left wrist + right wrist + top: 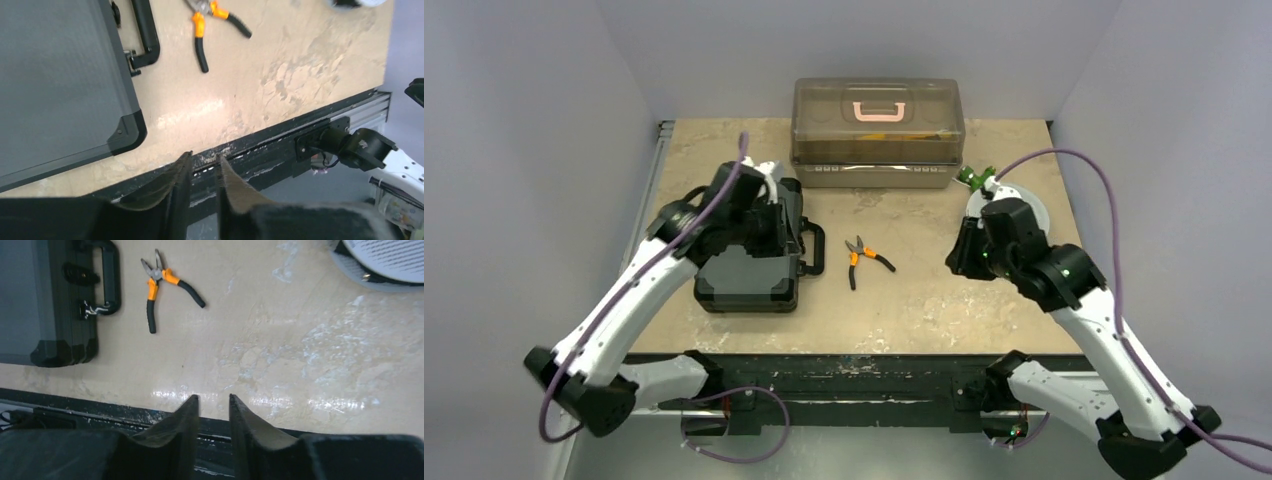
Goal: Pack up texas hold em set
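The black briefcase (744, 282) lies shut on the left side of the table (944, 300), under the left arm. The left gripper (204, 156) and the right gripper (213, 398) are each open a little and hold nothing. Orange pliers (864, 258) lie near its handle

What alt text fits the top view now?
A closed black briefcase lies on the left of the table with the left arm bent over it. Orange-handled pliers lie mid-table; a brown lidded box stands at the back.
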Robot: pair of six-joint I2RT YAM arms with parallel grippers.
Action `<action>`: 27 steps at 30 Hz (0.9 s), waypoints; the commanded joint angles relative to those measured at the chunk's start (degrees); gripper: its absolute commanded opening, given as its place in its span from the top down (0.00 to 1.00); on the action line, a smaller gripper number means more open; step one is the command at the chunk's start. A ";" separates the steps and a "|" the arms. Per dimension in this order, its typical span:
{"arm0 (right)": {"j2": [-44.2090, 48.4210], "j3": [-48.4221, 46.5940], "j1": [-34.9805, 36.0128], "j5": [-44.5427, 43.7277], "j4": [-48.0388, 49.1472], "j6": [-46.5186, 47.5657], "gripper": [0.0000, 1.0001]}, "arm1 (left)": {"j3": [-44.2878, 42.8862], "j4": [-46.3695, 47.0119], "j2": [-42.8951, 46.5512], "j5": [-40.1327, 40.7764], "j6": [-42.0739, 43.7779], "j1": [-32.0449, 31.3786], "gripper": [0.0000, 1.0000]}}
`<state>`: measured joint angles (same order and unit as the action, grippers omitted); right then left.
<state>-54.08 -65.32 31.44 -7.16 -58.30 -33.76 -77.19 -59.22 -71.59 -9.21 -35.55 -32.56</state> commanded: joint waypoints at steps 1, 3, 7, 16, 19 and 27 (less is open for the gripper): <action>4.77 -7.82 0.01 -9.21 -5.79 0.12 0.64 | -1.45 2.27 13.48 6.85 -1.16 -0.01 0.67; 6.21 -10.14 0.07 -10.99 -7.24 0.57 0.50 | -2.08 2.41 18.31 8.84 -0.13 0.09 0.53; 8.27 -14.64 0.00 -12.99 -11.00 -0.32 0.20 | -3.33 2.53 26.82 13.06 1.49 0.08 0.31; 12.82 -23.31 0.07 -17.78 -15.54 -0.45 0.01 | -8.83 1.08 36.99 22.83 4.24 0.11 0.07; 13.03 -27.50 0.02 -20.50 -18.01 -1.35 0.01 | -9.73 1.16 39.79 25.88 4.94 0.05 0.00; 14.02 -34.13 0.06 -23.02 -19.61 -1.12 0.01 | -10.19 1.51 43.80 28.37 5.02 0.04 0.00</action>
<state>-40.12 -96.20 31.44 -27.40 -76.71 -34.39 -86.28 -58.46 -28.01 17.04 -31.83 -32.53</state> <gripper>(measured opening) 0.987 0.998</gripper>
